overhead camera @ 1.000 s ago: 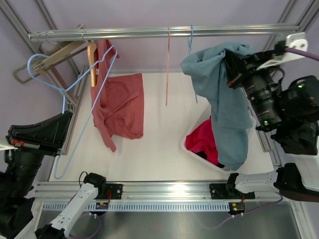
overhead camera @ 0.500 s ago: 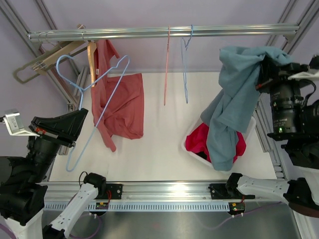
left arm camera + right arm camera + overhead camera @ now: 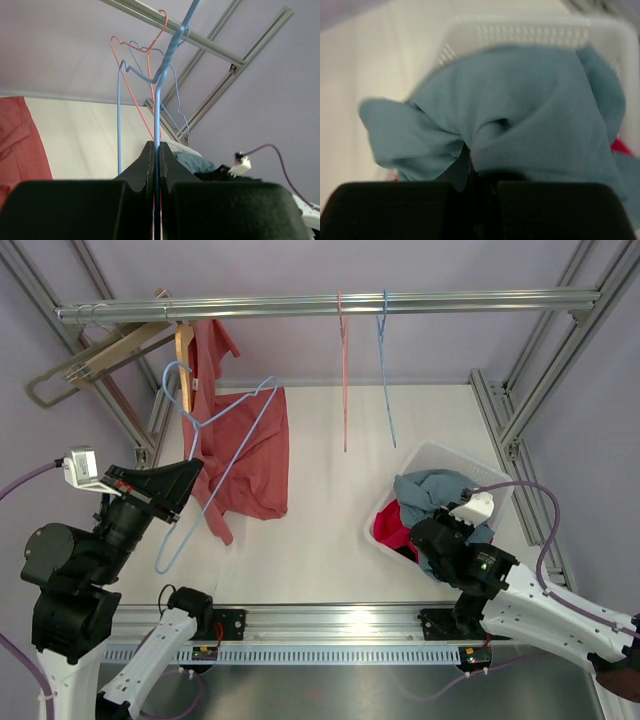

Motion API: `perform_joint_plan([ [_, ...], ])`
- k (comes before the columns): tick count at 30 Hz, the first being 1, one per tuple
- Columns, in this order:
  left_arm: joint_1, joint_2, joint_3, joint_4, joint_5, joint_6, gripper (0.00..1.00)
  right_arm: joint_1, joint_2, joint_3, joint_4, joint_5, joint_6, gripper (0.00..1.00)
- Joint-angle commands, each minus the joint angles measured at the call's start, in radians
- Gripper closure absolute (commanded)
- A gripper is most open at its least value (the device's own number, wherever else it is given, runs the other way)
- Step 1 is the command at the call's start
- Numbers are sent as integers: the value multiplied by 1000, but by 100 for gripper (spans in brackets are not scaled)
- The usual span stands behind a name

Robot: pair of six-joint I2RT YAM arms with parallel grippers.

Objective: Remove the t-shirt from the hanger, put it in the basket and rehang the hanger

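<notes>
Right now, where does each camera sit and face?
Top external: above, behind the arms, looking down at the white table; both arms show.
Left wrist: looks up along the light blue wire hanger; left gripper pinches it.
Right wrist: faces the teal t-shirt in the white plastic basket; right gripper grips it.
Shared: top and right wrist show that basket.

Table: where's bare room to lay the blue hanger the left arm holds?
Bare white table lies between the red shirt and the basket, down to the front rail. Crowded: the basket corner, with the right end effector in the teal t-shirt.
</notes>
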Motion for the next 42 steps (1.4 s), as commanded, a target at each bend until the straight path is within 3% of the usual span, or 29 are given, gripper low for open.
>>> perform_joint_plan([
  [1, -4, 6, -12, 90, 15, -1, 100, -3, -51, -72, -239, -27, 603, 100],
  [4, -4, 23, -27, 92, 3, 5, 100, -3, -77, -57, -291, -34, 590, 89],
  [6, -4, 34, -35, 92, -5, 11, 100, -3, -103, 44, -359, -23, 535, 58],
  [9, -4, 67, -51, 105, -2, 16, 100, -3, -212, 178, -374, -75, 276, 26],
  [12, -4, 127, -58, 139, 7, 19, 100, -3, -295, 289, -328, -161, 95, 11],
  [15, -4, 207, -35, 154, -3, 42, 100, -4, -309, 394, -344, -214, 6, 8],
  [18, -5, 310, 22, 167, 3, 71, 100, -4, -292, 487, -368, -253, -79, 8],
  [20, -8, 380, 54, 193, 1, 88, 100, -4, -286, 512, -336, -306, -123, 20],
  [21, -18, 403, 63, 226, 0, 94, 100, -4, -283, 511, -289, -331, -174, 35],
  [22, -22, 426, 77, 236, -11, 110, 100, -4, -282, 500, -266, -378, -189, 81],
  [23, -30, 449, 111, 246, -22, 120, 100, -3, -280, 489, -241, -406, -208, 98],
  [31, -113, 685, 251, 340, -66, 185, 100, -4, -245, 368, -98, -524, -268, 99],
  [42, -119, 910, 383, 392, -94, 156, 100, -4, -237, 279, -17, -658, -260, 99],
])
